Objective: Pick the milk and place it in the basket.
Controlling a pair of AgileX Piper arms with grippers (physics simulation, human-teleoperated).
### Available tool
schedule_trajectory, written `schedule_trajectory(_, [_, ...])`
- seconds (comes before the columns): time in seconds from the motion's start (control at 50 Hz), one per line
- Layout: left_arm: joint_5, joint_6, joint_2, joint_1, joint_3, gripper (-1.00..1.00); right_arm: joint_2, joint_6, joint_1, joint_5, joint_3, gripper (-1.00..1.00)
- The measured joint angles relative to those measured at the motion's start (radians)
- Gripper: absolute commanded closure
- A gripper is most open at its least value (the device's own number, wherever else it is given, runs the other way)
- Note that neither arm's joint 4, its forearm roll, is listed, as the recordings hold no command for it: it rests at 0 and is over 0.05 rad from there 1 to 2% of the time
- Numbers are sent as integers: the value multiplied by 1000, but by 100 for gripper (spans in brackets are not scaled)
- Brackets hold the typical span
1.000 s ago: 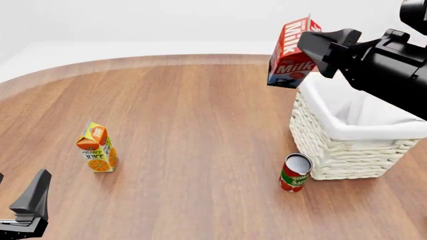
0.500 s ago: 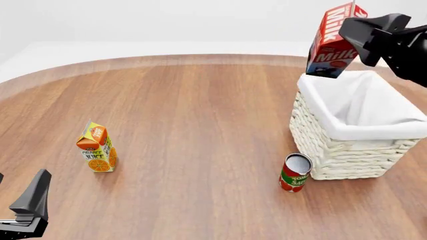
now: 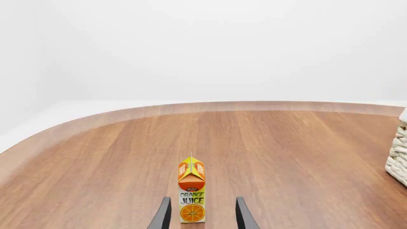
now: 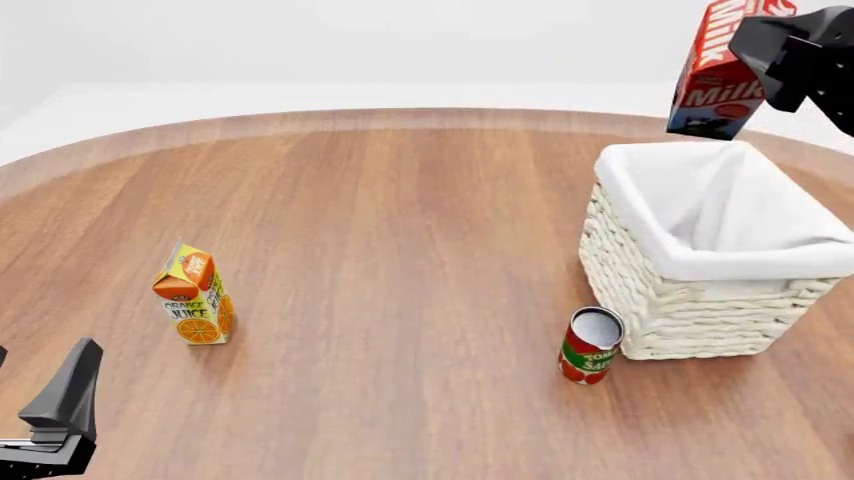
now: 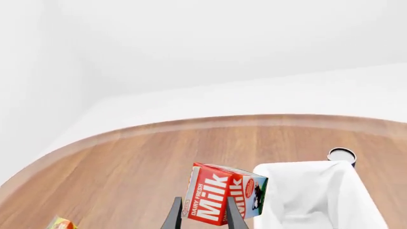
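- The right gripper (image 4: 763,45), at the upper right of the front frame, has its fingers (image 5: 173,217) clamped on the milk (image 4: 715,75); the carton hangs tilted in the air, clear of everything below.
- In the front frame the milk sits above the far rim of the basket (image 4: 667,300), near its far left corner; the white cloth lining is open beneath, with nothing inside that can be seen.
- The left gripper (image 3: 200,214) is at the lower left corner of the front frame, its fingers (image 3: 162,217) spread apart and holding nothing; the orange juice carton (image 4: 195,296) stands upright just ahead of them.
- A tomato sauce can (image 4: 590,346) stands upright just beside the basket's near left corner.
- The tabletop (image 4: 400,220) is bare wood between the juice carton and the basket, its curved far edge running across the upper frame.
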Motion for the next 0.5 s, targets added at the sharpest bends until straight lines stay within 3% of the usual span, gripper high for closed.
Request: schedule_trajectory(0.5, [0,0,0,0,0,-100,32,0,-90,-39,26,100])
